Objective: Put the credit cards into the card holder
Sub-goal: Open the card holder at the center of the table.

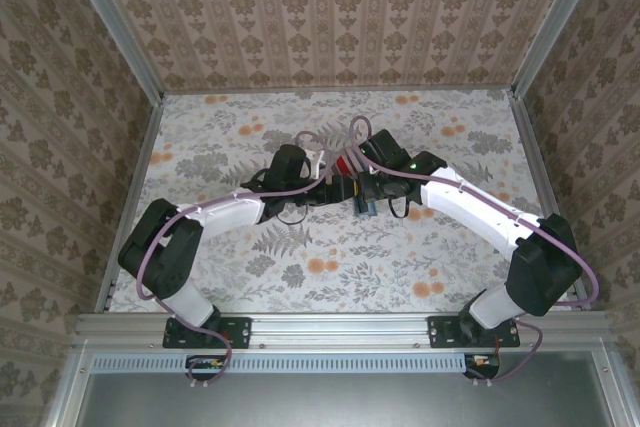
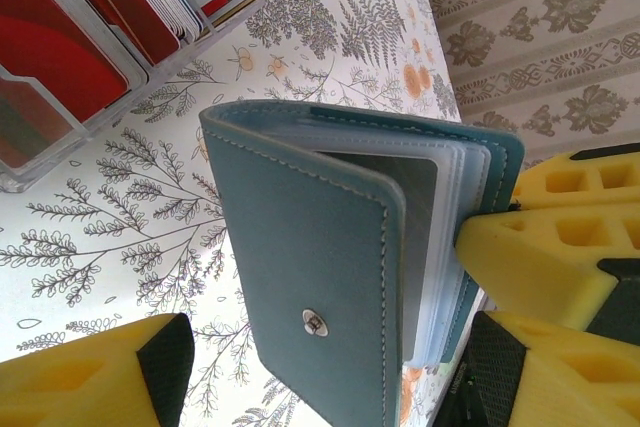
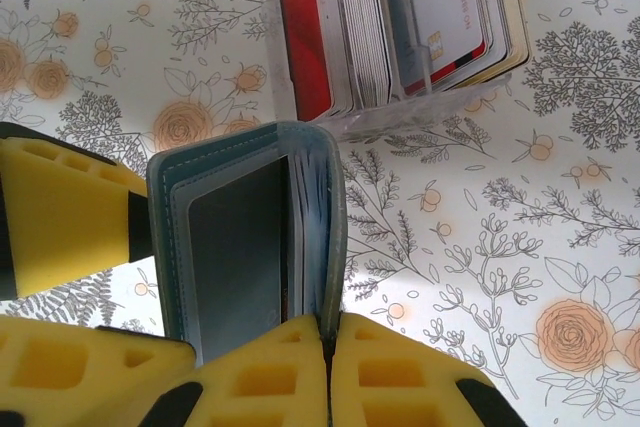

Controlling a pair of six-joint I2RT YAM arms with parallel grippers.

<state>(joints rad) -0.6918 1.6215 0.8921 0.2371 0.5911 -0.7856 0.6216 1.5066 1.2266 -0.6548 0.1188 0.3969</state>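
Pinching the half-open card holder (image 3: pixel 240 257) by one edge with the right fingers (image 3: pixel 400 377), with the left fingers (image 2: pixel 100 377) spread either side; credit cards (image 3: pixel 305 37) upright in a clear box (image 3: pixel 400 122) just beyond, on the surface (image 3: pixel 480 247).

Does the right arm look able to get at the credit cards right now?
Probably not: the right tool is shut on the edge of the card holder, so it's occupied, though the credit cards stand close by in the clear box.
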